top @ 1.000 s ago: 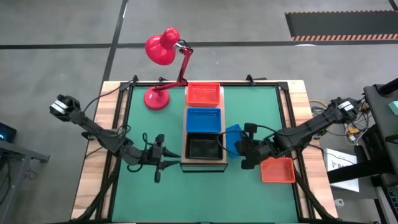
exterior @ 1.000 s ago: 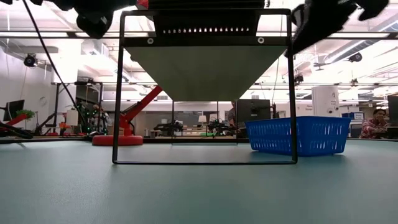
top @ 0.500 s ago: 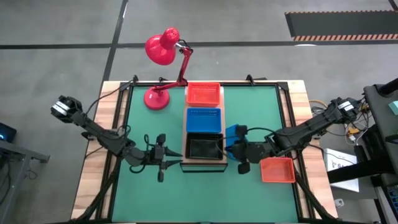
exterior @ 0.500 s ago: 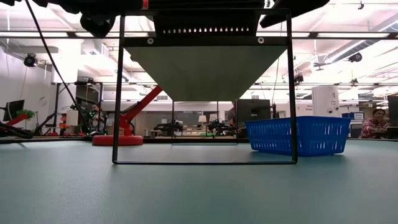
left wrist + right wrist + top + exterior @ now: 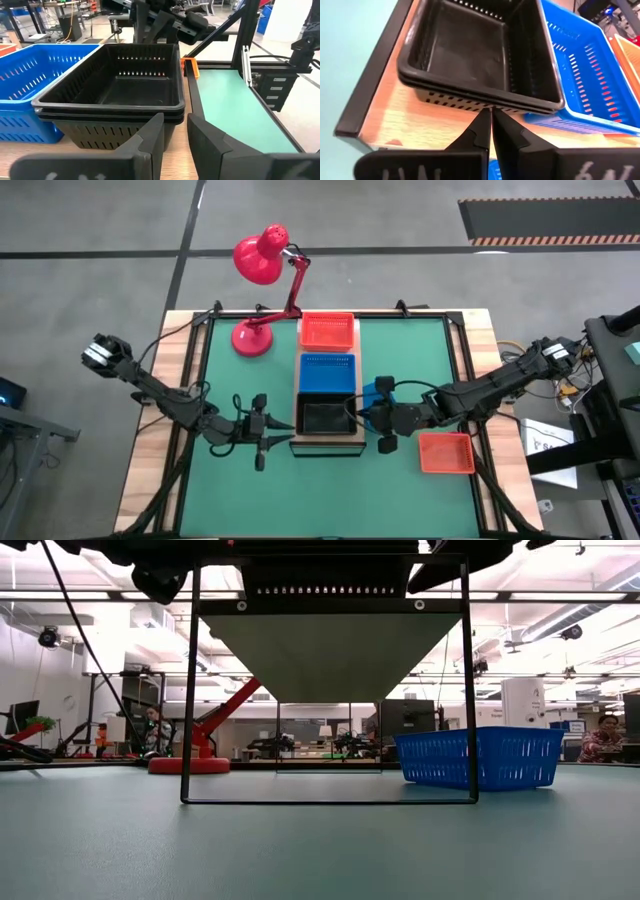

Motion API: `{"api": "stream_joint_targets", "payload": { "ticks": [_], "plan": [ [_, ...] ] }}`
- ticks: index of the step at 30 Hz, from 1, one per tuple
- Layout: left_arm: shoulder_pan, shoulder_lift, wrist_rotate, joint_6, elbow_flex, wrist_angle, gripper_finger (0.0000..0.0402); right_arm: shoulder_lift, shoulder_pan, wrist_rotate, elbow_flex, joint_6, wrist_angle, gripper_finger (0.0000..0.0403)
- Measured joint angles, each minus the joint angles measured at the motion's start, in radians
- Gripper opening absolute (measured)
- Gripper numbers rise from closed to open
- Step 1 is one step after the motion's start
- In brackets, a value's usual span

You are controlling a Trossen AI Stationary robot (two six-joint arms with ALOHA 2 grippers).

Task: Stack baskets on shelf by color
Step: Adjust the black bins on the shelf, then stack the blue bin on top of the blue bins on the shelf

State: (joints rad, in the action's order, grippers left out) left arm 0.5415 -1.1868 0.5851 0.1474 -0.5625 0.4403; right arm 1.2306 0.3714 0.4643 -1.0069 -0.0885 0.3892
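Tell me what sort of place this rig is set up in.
Likely a robotics lab or workshop: ceiling strip lights, workbenches with equipment and a seated person show beyond the green table mat, and the floor carries hazard-striped marking.

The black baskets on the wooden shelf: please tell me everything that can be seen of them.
The black plastic baskets are two shallow rectangular trays, nested one inside the other, as the doubled rims show. Their sides have rows of small slots, and the inside of the upper one is bare. They sit level at the near end of the light-wood shelf, beside the blue mesh basket. The left gripper and the right gripper flank them, neither touching them. The right gripper's fingers are shut, the left's are open.
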Motion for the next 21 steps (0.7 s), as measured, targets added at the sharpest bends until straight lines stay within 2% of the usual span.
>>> {"api": "stream_joint_targets", "payload": {
  "ticks": [4,8,12,17,21],
  "plan": [
    [0.014,0.042,-0.011,0.002,0.000,-0.008,0.0070,-0.040,0.005,-0.002,-0.017,0.035,0.093,0.0008],
    [0.028,0.128,-0.019,-0.036,0.000,-0.011,0.0070,-0.088,0.008,-0.001,-0.080,0.283,0.329,0.0008],
    [0.029,0.171,-0.015,-0.182,0.003,0.002,0.0070,-0.107,0.008,-0.008,-0.061,0.548,0.506,0.0009],
    [0.028,0.169,-0.014,-0.345,0.005,0.014,0.0070,-0.099,0.015,-0.126,0.040,0.730,0.509,0.0013],
    [0.028,0.181,-0.013,-0.485,-0.006,0.050,0.0070,-0.086,0.015,-0.149,0.083,0.835,0.493,0.0039]
  ]
}}
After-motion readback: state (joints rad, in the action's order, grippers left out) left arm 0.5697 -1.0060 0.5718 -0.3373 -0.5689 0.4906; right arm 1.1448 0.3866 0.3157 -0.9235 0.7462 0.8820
